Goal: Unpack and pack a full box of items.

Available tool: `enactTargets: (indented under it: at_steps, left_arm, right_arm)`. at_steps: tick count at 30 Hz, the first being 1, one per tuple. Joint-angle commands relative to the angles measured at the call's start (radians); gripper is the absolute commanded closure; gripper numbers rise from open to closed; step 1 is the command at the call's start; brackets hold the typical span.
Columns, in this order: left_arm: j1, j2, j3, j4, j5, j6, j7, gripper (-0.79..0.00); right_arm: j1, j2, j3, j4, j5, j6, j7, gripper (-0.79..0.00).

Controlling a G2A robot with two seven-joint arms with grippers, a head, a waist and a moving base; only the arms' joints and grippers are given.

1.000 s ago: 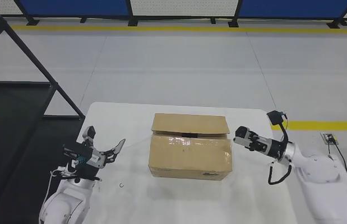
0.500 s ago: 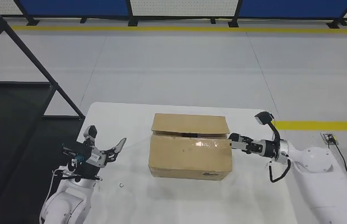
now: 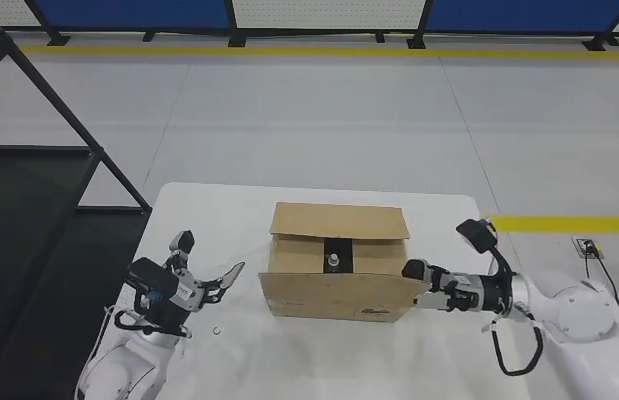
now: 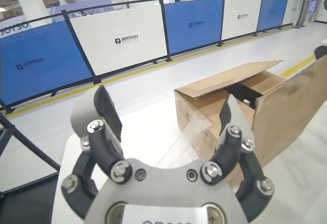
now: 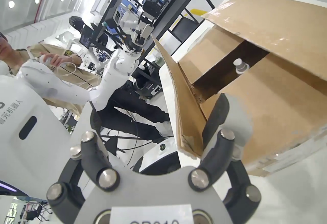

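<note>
Since your right claw [image 3: 415,271] sits wide, with the flap [image 5: 176,97] corner only leaning on one finger [image 5: 224,117], you risk the flap slipping off and swinging shut. Box [image 3: 334,225] is in the middle of the table [image 3: 209,205], bottle [image 3: 332,262] inside. Left claw [image 4: 165,101] is wide, empty, near the box end.

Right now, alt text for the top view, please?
A cardboard box sits on a table, partly opened, a bottle cap showing inside. The right gripper is at its front flap; the left gripper, fingers open, is beside it.
</note>
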Motion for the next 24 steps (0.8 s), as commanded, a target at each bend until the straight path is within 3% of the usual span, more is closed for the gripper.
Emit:
enactTargets:
  at_steps: [1,9,16,24]
  left_arm:
    - [0.007,0.004,0.002,-0.006,0.025,-0.05,0.017,-0.785]
    - [0.046,0.02,0.006,-0.004,0.149,-0.188,0.038,-0.785]
    - [0.058,0.028,0.029,0.012,0.225,-0.216,0.013,-0.785]
    - [0.056,0.029,0.061,0.044,0.302,-0.138,-0.007,-0.785]
  right_arm:
    - [-0.027,0.029,-0.021,-0.037,-0.019,-0.029,-0.029,-0.785]
    - [-0.056,0.146,-0.161,-0.07,-0.097,-0.137,-0.137,-0.785]
    - [0.015,0.233,-0.327,-0.019,-0.091,-0.227,-0.227,-0.785]
    - [0.162,0.274,-0.45,0.06,0.31,-0.186,-0.186,-0.785]
